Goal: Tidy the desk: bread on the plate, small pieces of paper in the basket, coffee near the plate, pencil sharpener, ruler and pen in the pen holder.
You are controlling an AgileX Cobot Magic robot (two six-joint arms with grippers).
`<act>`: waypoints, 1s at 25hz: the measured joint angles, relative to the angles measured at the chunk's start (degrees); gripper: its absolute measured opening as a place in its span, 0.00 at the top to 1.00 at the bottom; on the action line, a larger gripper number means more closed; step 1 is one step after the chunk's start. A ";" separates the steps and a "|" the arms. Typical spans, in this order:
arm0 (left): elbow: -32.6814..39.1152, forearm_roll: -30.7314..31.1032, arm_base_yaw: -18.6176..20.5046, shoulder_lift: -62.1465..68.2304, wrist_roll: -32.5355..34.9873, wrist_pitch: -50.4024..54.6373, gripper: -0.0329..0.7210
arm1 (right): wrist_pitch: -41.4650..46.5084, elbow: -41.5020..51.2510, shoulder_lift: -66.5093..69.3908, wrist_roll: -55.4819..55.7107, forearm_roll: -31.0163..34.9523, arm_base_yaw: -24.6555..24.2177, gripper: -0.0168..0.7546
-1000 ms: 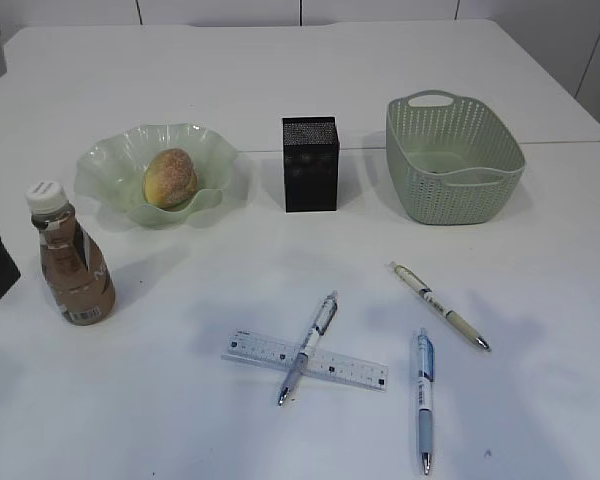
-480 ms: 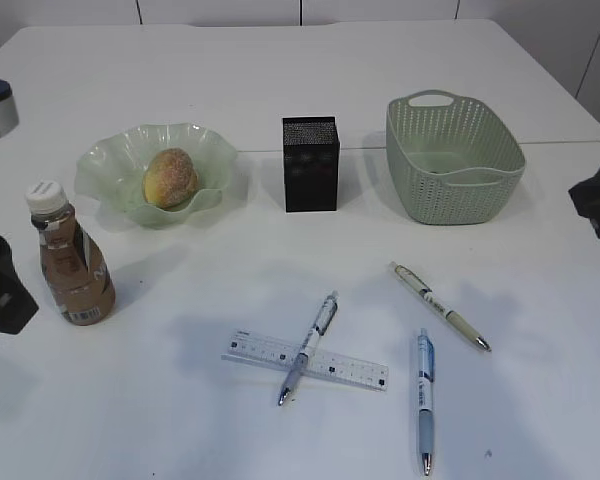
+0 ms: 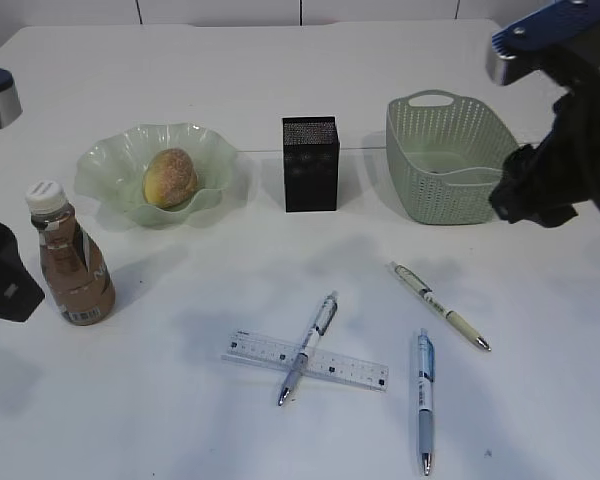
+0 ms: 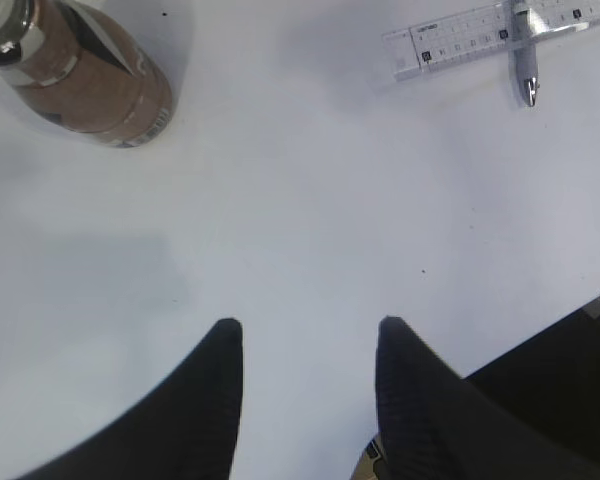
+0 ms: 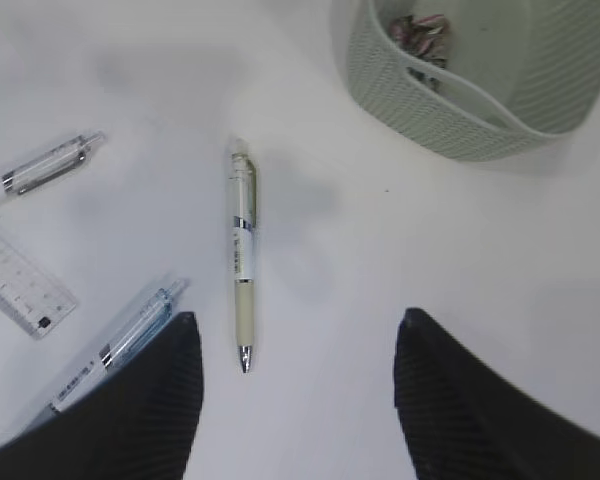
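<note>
At far left my left hand [image 3: 5, 285] hangs spread beside the upright coffee [image 3: 70, 258]; bread [image 3: 170, 177] fills the plate [image 3: 110, 160]. Mid-table, a pen [image 3: 308, 347] crosses the ruler [image 3: 305, 359], tip near-left. Right hand [image 5: 295, 400], spread, hovers near the basket [image 3: 450, 150] holding paper scraps [image 5: 420, 30].

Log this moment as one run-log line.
bread on plate | coffee beside plate | ruler, three pens on table | left claw open, empty | right claw open, empty

Bright even light, soft faint shadows, sharp focus, no glare
</note>
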 joint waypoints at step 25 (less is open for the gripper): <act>0.00 2.86 16.58 0.00 -1.67 -1.32 0.57 | 14.96 -22.99 22.39 -10.25 8.39 12.12 0.36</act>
